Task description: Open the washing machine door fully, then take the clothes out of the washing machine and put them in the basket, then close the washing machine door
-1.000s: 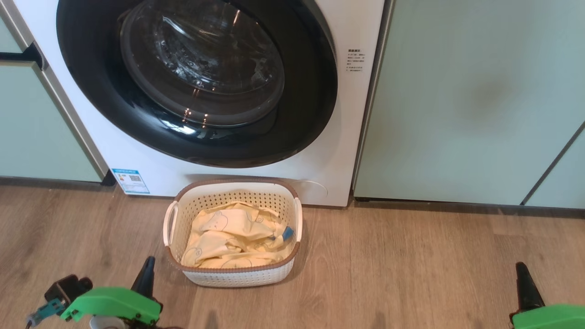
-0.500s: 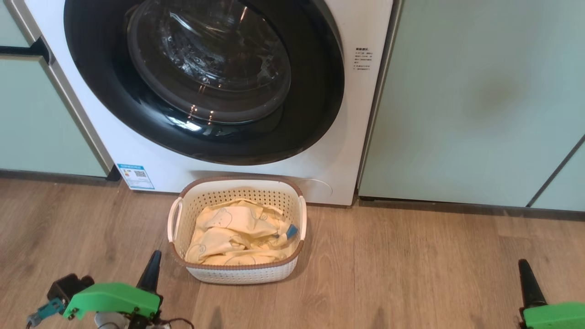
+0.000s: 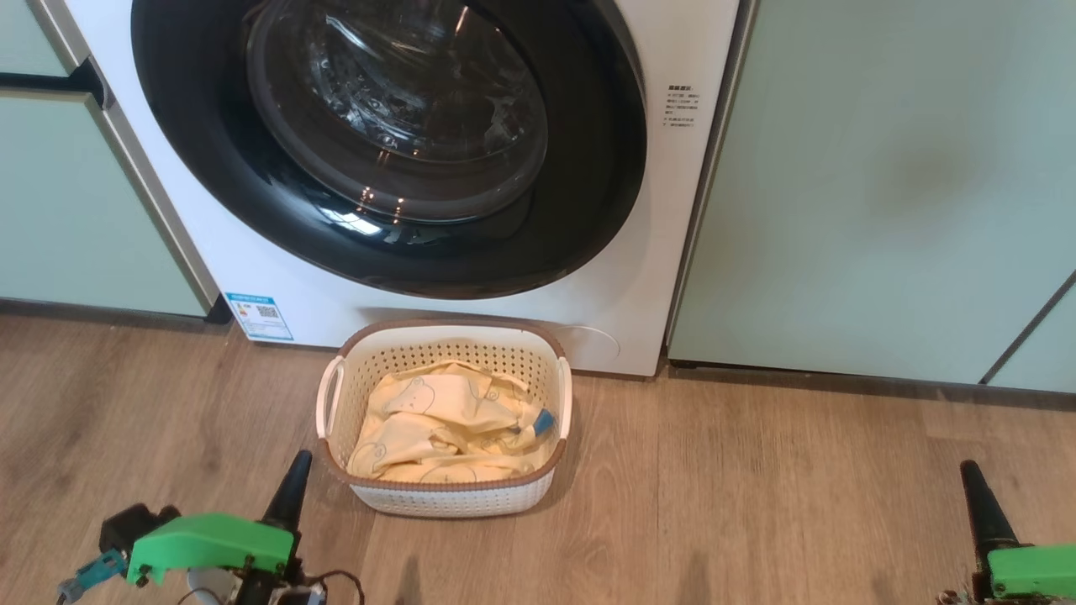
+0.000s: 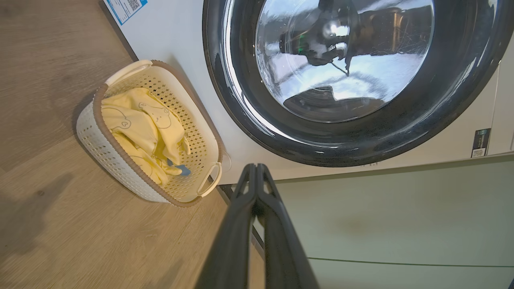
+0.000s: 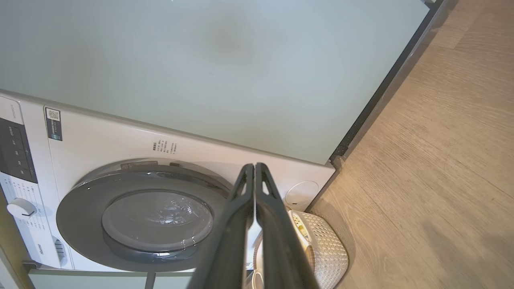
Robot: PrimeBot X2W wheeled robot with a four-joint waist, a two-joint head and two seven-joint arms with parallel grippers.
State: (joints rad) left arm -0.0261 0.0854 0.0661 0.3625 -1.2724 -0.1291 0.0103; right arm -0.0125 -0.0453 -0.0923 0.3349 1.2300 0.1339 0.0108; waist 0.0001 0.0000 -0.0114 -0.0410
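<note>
Lying lengthwise along the washing machine (image 3: 656, 210) front, the basket (image 3: 454, 501) of clothes (image 3: 445, 428); left hand (image 3: 300, 459) and right hand (image 3: 969, 467) closed, empty

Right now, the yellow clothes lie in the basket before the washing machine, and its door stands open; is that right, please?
Not quite: the washing machine door is shut, as the head view shows. The clothes do lie in the basket before the washing machine.

Left pincer (image 3: 299, 464), right pincer (image 3: 969, 469): black tapered fingers (image 3: 286, 504), bright green housings (image 3: 210, 542); screws, thin cable on left
</note>
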